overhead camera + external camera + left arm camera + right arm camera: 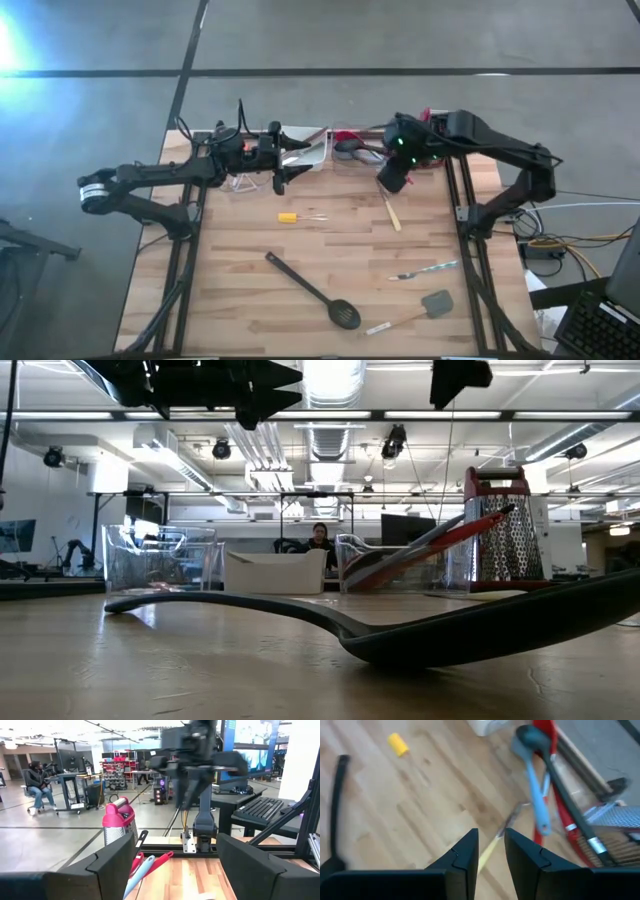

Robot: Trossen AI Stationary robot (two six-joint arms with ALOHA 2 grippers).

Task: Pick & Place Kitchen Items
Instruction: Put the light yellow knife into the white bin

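My right gripper (392,180) hangs high over the table's far middle, nearly shut and empty, above a thin utensil with a pale yellow handle (391,212). My left gripper (283,166) is open and empty, also held high, beside the white tray (303,150). On the table lie a black slotted spoon (315,292), a small yellow-handled fork (292,216), a metal spoon (425,269) and a grey spatula (430,303). Red, blue and black long-handled utensils (542,795) lie together at the far edge. My right gripper has nothing between its two fingers. The utensil lies below the fingers, flat on the table. The left wrist view shows nothing dangling under the gripper.
A red-topped metal box grater (505,530) stands at the far right, beside a clear container (400,565); another clear container (160,558) stands far left. Black frame rails (470,260) run along both table sides. A person (320,540) sits in the room beyond.
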